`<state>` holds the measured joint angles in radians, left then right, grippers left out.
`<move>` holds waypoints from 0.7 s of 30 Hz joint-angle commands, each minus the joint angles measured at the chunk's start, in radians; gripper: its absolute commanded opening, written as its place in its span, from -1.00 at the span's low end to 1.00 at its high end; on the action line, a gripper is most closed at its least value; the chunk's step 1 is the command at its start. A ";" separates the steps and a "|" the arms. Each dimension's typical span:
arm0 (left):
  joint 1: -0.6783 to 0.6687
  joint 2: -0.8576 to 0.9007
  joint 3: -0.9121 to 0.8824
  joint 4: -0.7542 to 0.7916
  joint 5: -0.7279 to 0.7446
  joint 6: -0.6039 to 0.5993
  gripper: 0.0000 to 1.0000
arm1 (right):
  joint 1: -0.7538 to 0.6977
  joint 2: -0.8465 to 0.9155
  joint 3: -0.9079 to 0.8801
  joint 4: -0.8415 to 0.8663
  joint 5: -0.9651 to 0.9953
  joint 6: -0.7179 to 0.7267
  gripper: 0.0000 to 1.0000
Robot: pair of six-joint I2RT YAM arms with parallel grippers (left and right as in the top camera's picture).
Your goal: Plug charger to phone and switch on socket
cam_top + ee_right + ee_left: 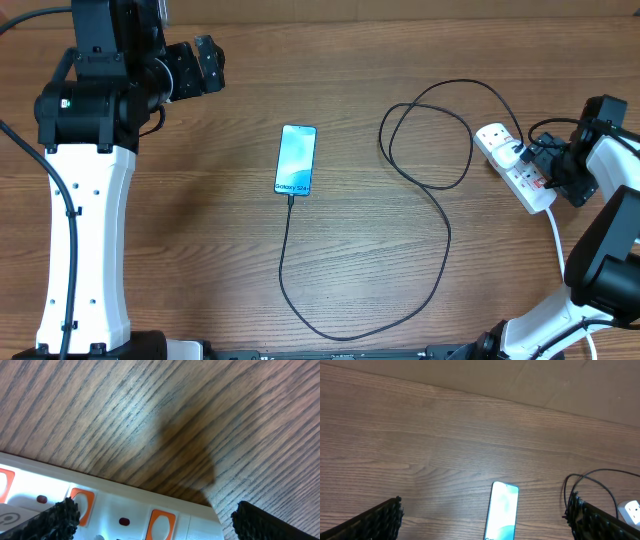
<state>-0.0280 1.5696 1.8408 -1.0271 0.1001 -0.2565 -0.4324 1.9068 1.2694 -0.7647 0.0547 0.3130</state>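
Because the charger (pixel 449 235) seems already plugged into the bottom end of the phone (pixel 296 158), in the middle of the worktop (pixel 200 230), the right jaws hang wide apart just over the socket (pixel 498 143) at the right edge, likely to press an orange switch (pixel 161 522). The left jaws, apart and empty too, wait at the upper left, out of the way.

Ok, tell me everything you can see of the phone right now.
The phone is a slim rectangle with dark edges and a lit blue-cyan screen, lying flat and face up on the wooden table, mid-table. Its "Galaxy S24" text end points toward the robot's side, and the black charger cable meets that end. Nothing else touches it.
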 commanded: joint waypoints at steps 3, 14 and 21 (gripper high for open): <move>0.003 0.007 0.000 -0.001 -0.007 -0.010 0.99 | 0.006 0.019 -0.013 -0.035 -0.058 -0.034 1.00; 0.003 0.007 0.000 -0.002 -0.007 -0.010 1.00 | 0.005 -0.008 0.017 -0.101 -0.057 -0.033 1.00; 0.003 0.007 0.000 -0.001 -0.007 -0.010 1.00 | 0.005 -0.165 0.062 -0.225 -0.058 0.019 1.00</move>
<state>-0.0280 1.5696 1.8408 -1.0275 0.1001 -0.2565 -0.4313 1.8690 1.2865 -0.9653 0.0032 0.3031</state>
